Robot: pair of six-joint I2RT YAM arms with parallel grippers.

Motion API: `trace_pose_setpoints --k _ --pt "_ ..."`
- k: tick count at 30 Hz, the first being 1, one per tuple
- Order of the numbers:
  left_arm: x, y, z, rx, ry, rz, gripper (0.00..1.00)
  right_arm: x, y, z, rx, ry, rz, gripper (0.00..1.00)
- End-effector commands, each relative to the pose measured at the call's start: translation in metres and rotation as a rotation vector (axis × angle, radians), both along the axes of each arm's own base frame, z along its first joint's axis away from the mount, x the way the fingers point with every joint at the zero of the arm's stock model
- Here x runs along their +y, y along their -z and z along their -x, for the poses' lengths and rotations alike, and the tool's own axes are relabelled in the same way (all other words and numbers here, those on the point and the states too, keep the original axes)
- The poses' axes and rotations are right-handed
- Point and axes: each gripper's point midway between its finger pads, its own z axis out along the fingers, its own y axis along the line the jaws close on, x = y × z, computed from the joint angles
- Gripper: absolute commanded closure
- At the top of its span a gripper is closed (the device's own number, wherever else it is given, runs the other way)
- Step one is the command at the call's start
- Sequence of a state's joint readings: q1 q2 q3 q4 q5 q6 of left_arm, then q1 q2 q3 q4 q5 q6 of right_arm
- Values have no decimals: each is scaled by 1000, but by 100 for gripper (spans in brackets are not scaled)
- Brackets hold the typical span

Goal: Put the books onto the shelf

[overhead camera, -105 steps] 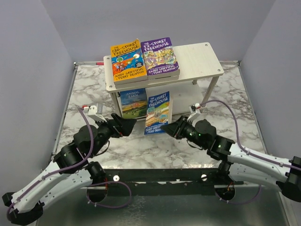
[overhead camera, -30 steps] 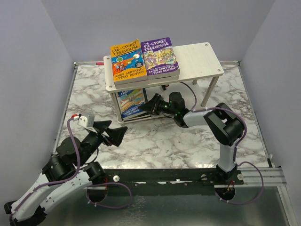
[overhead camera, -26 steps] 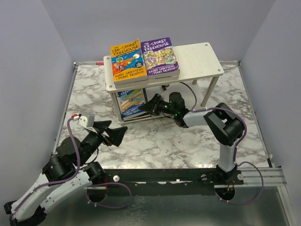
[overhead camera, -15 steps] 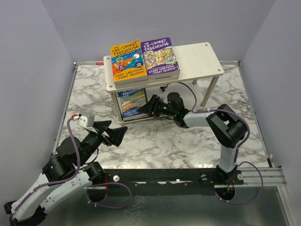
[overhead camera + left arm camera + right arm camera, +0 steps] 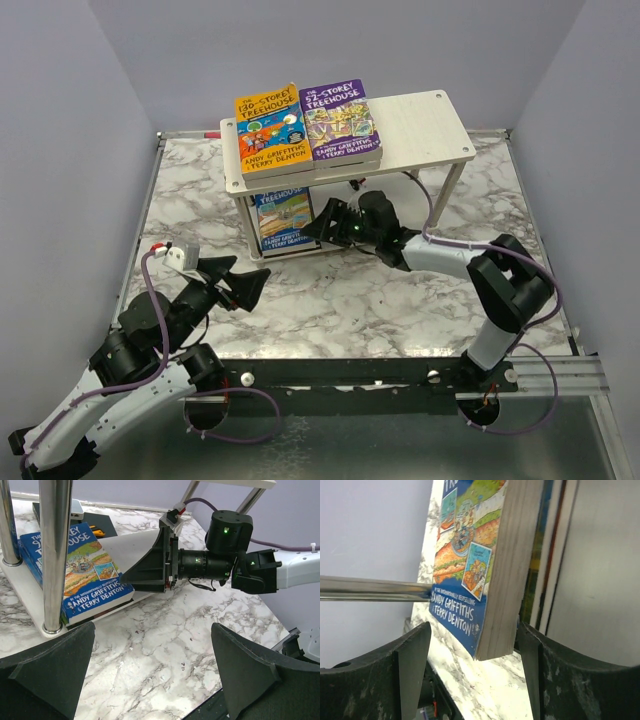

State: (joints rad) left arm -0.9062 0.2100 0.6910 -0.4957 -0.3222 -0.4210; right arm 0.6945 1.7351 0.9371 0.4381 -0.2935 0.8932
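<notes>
The shelf (image 5: 425, 120) stands at the back middle of the marble table. On its top board lie an orange book (image 5: 268, 130) and a purple book (image 5: 340, 120). A blue Treehouse book (image 5: 282, 215) lies on other books on the lower board. My right gripper (image 5: 318, 228) reaches under the top board, open, with its fingers on either side of that blue book's (image 5: 470, 565) near corner; the cover-side finger (image 5: 412, 650) stands clear of it. My left gripper (image 5: 245, 285) hovers open and empty over the table at the front left.
A silver shelf leg (image 5: 55, 555) stands in front of the blue book (image 5: 85, 565) in the left wrist view, with the right gripper (image 5: 135, 575) beside it. Thinner books (image 5: 545, 555) lie under the blue one. Grey walls close in the table.
My right gripper has opened around the blue book, which now lies on the lower board, and its elbow has swung right and lower. The left arm has moved a little.
</notes>
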Motion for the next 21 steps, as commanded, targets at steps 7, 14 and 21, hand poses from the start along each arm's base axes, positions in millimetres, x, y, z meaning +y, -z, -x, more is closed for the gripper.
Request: trace_pose_setpoints --k 7,14,21 --pt "2 -2 -1 -16 -12 2 1 -40 15 -22 -32 187 237 32" --pt "3 -3 -1 -21 -11 5 1 -32 11 -33 -55 186 232 49" --pt "4 -4 0 -25 -12 9 1 -42 10 -48 -61 286 255 71"
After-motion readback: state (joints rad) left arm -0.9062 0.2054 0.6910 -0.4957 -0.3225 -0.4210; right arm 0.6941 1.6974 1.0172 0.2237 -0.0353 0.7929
